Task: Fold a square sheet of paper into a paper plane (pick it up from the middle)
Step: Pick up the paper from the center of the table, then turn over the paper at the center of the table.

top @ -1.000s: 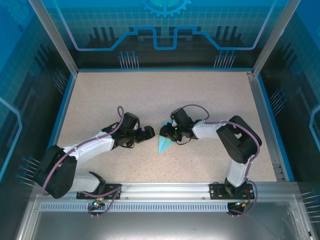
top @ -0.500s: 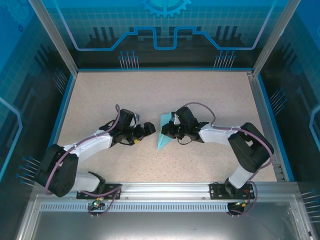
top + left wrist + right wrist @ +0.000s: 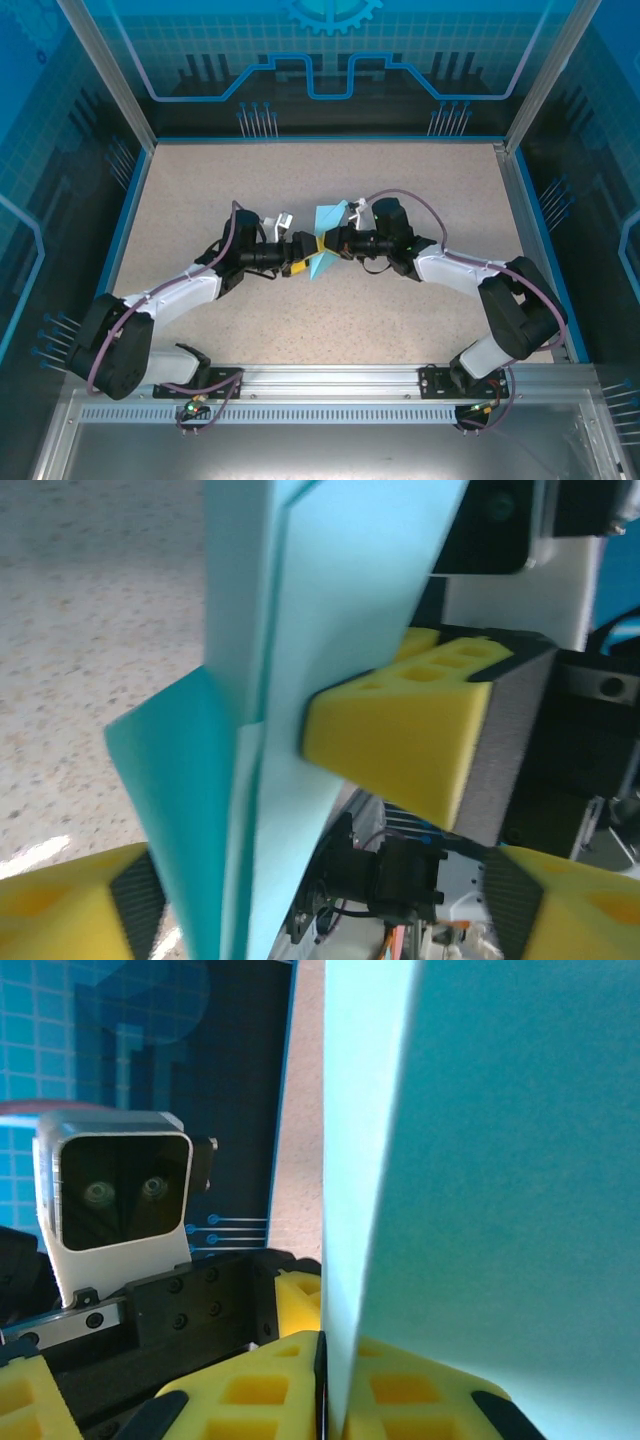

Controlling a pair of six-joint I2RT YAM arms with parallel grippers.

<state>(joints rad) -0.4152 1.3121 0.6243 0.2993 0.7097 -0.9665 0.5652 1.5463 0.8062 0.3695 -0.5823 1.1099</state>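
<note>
Speckled beige tabletop (image 3: 330, 180) inside blue-panelled walls; over its middle, apparently held clear of the surface between the two arms, the paper plane (image 3: 320, 266). Pinched by the right gripper (image 3: 336, 243), yellow pads (image 3: 240, 1390) pressed together on the folded cyan layers; from the left wrist, seen as one yellow pad flat against the plane's flank. Facing it from the other side, the left gripper (image 3: 297, 258), jaws spread wide, fingers (image 3: 60, 905) on either side of the plane's near end, apparently not clamping yet.

Likely to handle as almost weightless, thin and limp away from the creases; stiff only along the stacked centre fold. Easily dented, torn or wrongly re-creased by a hard squeeze; matte, so probably not slippery against foam pads, yet free to pivot around a single pinch. Best taken on the layered spine near the middle of the length, not on a wing tip or a loose flap; close gently, square to the fold; release one side only after securing the other.
</note>
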